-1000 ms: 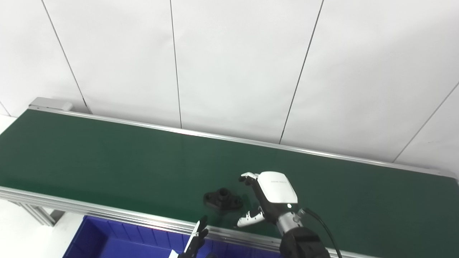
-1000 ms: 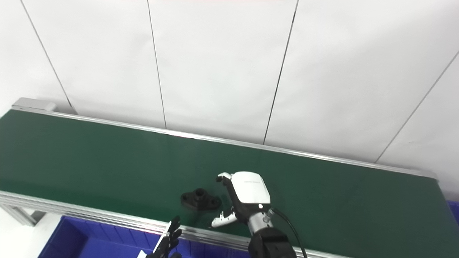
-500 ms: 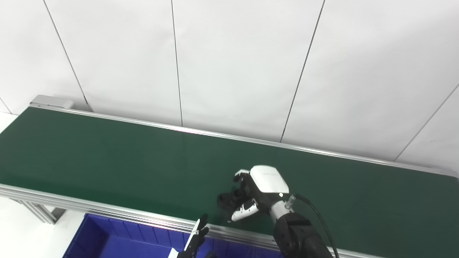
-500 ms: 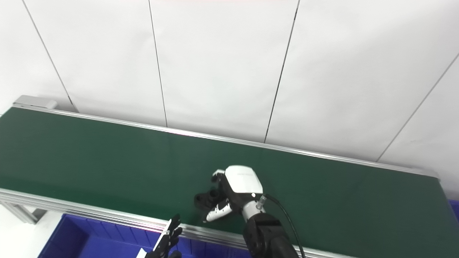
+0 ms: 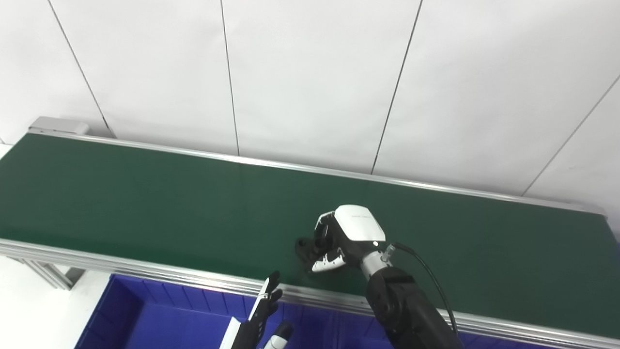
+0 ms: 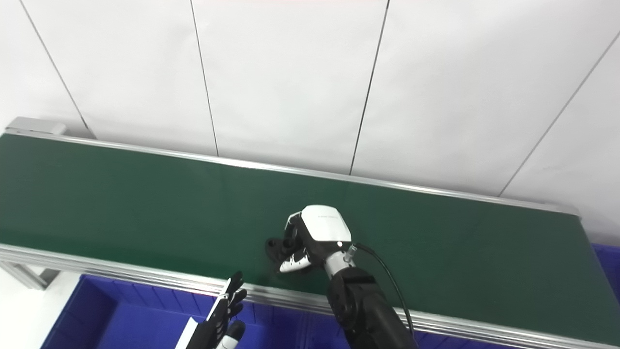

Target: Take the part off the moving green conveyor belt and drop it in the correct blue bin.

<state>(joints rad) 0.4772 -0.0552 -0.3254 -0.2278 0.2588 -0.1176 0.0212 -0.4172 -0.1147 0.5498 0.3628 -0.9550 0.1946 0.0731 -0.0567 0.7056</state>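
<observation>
A small black part [image 5: 306, 248] lies on the green conveyor belt [image 5: 145, 203] near its front rail. My right hand [image 5: 341, 237], white-backed with black fingers, is closed around the part's right side; it also shows in the right eye view [image 6: 310, 237]. Most of the part is hidden under the hand. My left hand [image 5: 261, 315] is low at the picture's bottom edge, over the blue bin [image 5: 160, 320], fingers straight and apart, holding nothing.
The belt's aluminium front rail [image 5: 121, 269] runs between the belt and the blue bin below it. A corner of another blue bin [image 6: 608, 261] shows at the far right. A white panelled wall [image 5: 310, 72] stands behind the belt.
The part travelled right along the belt into my right hand. The hand's fingers and thumb closed around it. The camera tilted, so the whole picture shifted a little.
</observation>
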